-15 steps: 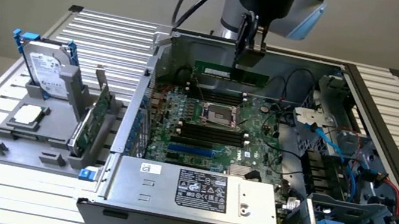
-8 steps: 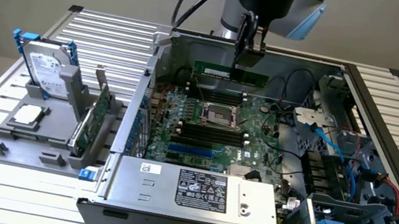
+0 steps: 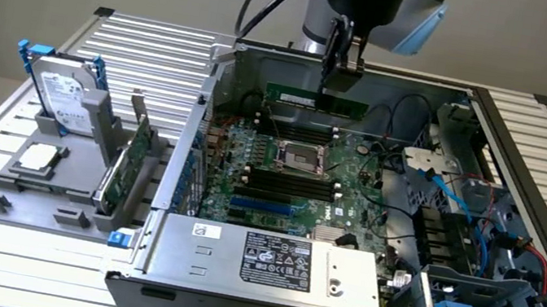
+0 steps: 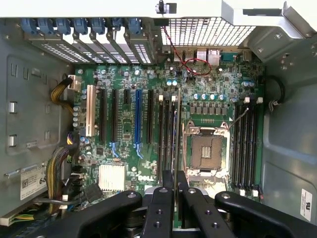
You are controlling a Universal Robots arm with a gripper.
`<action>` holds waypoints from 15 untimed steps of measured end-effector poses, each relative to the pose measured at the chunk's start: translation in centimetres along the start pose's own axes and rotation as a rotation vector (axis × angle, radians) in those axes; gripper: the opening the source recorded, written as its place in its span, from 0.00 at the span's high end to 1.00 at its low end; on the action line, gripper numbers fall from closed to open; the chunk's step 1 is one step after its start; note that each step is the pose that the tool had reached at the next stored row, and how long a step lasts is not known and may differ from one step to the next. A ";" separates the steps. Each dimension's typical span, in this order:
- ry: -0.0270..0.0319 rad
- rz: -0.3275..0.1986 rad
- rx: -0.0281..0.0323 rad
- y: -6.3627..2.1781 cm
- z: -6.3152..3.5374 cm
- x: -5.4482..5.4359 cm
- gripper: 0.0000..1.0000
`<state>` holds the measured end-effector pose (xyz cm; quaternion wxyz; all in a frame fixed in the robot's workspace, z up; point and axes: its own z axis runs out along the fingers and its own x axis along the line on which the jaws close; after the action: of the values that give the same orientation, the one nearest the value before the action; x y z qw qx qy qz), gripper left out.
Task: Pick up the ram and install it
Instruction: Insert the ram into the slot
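Observation:
The ram (image 3: 315, 100), a thin green stick, hangs level inside the open computer case about midway between its front and back walls, above the motherboard (image 3: 283, 167). My gripper (image 3: 339, 69) comes down from above and is shut on its top edge. In the wrist view the ram (image 4: 177, 134) shows edge-on between my gripper (image 4: 175, 191) fingers. It runs parallel to the dark memory slots (image 4: 166, 134) beside the CPU socket (image 4: 207, 151), roughly over one of them. More memory slots (image 4: 245, 141) lie on the socket's other side.
On the exterior view's left, a grey holder (image 3: 47, 196) carries a silver hard drive with blue rails (image 3: 68, 96), a green expansion card (image 3: 130, 160) and a processor (image 3: 36, 157). The power supply (image 3: 273, 261) sits at the case front. Drive bays and cables (image 3: 460, 224) line the right.

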<state>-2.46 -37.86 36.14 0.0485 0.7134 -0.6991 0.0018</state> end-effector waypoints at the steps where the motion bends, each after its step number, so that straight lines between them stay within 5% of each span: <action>1: 0.0001 0.000 0.0000 0.00 0.00 0.0 0.86; 7: -0.0060 0.000 0.0006 0.24 0.97 0.1 0.86; 15: -0.0269 -0.002 0.0012 0.19 2.56 2.4 0.86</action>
<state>-2.76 -40.47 33.78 0.0387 0.7141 -0.6989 -0.0075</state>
